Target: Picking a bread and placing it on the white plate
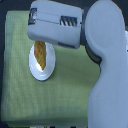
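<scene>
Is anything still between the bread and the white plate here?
Nothing visible: the bread already lies on the white plate, on the green cloth. The gripper's fingers are hidden behind the arm, which overlaps the bread's upper end.

- The bread [40, 55] was golden-brown, with darker brown mottling along its length and a brighter orange-yellow tone toward its upper end.
- The white plate [37, 71] was plain, glossy white and carried no pattern.
- The cloth [60, 90] was pale yellow-green, with a fine woven check of thin, slightly darker lines.
- The table [5, 125], where it showed around the cloth, was very dark, close to black.
- The robot arm [107, 75] was light grey with a faint bluish cast; its upper housing bore a dark slot with pale diagonal stripes.
</scene>
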You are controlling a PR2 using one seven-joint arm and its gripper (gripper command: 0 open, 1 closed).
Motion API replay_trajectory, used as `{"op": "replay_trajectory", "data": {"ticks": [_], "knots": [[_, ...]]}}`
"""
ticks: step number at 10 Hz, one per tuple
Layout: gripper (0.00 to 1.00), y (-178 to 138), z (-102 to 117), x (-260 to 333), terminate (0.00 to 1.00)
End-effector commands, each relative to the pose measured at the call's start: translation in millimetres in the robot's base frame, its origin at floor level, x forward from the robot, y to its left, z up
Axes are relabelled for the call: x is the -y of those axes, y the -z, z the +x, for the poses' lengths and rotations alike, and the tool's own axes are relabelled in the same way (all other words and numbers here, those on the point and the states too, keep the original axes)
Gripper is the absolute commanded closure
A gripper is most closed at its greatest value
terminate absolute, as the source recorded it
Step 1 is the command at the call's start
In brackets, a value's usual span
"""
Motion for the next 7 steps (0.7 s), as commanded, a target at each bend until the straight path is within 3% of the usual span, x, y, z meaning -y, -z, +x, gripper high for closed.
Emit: {"op": "replay_trajectory", "data": {"ticks": [1,7], "knots": [[1.0,28.2,-27.1,-19.5,0.0],[1.0,38.3,-27.0,-20.2,0.0]]}}
